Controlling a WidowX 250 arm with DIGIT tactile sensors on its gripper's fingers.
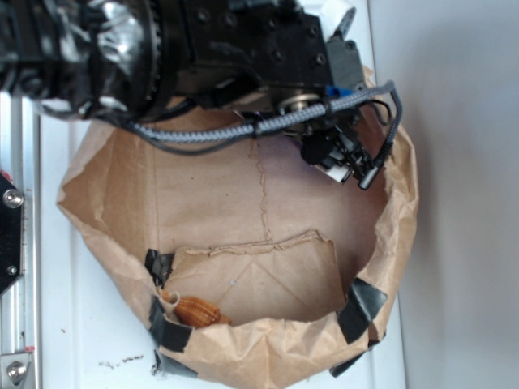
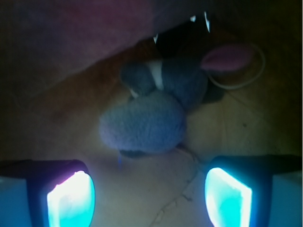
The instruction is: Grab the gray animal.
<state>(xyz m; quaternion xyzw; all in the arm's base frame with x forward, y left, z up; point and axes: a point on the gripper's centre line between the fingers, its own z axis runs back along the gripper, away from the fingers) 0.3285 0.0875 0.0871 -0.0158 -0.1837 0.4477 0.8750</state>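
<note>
Fingers: closest to my wrist camera I see the two glowing pads [image 2: 71, 198], one at each lower corner, spread wide with nothing between them, so the gripper [image 2: 149, 196] is open and empty.
Gray animal: the plush toy [image 2: 151, 113] lies ahead of the fingertips, roughly centred on the gap but a touch toward the left pad. Its big rounded lobe faces me, and the pink ear patch sits further off, up and to the right.
Contact: none yet; I see bare paper between the pads and the nearest lobe.
Bag: from the outside view the arm [image 1: 203, 49] reaches over the far rim of the brown paper bag [image 1: 122, 186], and the toy itself is hidden under it there.
Shell: the orange ribbed object [image 1: 199, 310] sits at the opposite side of the bag, well away from the tool, so I can ignore it.
Next move, my judgement: advance straight forward until the large lobe sits between the pads, nudge slightly left to centre it, then close.
Care: the toy is soft, so I'd squeeze the thick lobe, not the ear or the thin white loop beside it.
Risk: the bag wall looms just above the toy; pushing too far could pinch paper along with the plush.
</note>
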